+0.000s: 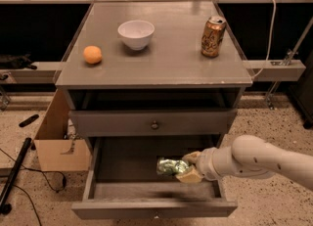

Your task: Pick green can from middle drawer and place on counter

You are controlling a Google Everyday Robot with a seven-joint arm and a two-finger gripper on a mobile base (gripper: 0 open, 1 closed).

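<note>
We have the claw [186, 167] clamped on the green can [169, 166] inside the middle drawer [151, 209]; lifting it onto the table [166, 66] remains.

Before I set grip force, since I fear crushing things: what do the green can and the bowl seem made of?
Green can: likely thin metal, bright glints on a crumpled-looking skin; the gripper clasps its right end inside the middle drawer. Bowl: smooth glossy white, ceramic or plastic, unclear which.
</note>
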